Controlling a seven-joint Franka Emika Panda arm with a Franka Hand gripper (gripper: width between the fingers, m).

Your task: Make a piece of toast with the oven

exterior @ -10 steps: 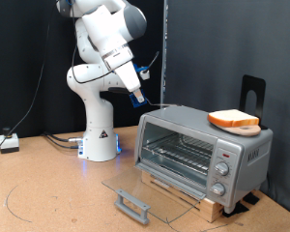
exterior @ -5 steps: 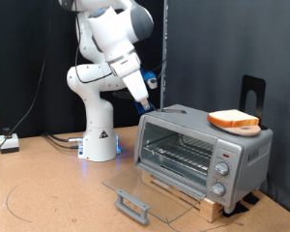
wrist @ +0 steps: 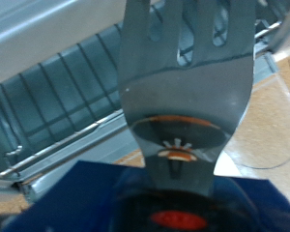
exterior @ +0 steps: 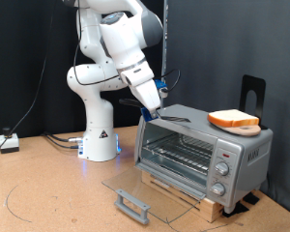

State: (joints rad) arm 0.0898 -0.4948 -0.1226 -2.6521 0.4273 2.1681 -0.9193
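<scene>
The piece of toast [exterior: 233, 120] lies flat on top of the oven [exterior: 213, 155], at the roof's right end in the exterior view. The oven's glass door [exterior: 150, 191] hangs open and its wire rack [exterior: 179, 152] is bare. My gripper [exterior: 152, 106] hovers over the oven's upper left corner, shut on a metal slotted spatula [exterior: 170, 118] whose blade points toward the toast, about a hand's width short of it. In the wrist view the spatula blade [wrist: 188, 87] fills the middle, with the oven rack [wrist: 58, 97] behind it. The toast does not show in the wrist view.
The oven stands on a wooden board [exterior: 188, 198] on the brown table. The door's grey handle [exterior: 131, 205] juts toward the exterior view's bottom. The robot base [exterior: 99, 135] stands at the left, with cables [exterior: 48, 142] and a small box [exterior: 8, 143] beyond it. A black stand [exterior: 253, 92] rises behind the oven.
The arm has swung toward the exterior view's right and lower, carrying the spatula from beside the oven to just above its roof's left edge. The toast and oven have not moved.
</scene>
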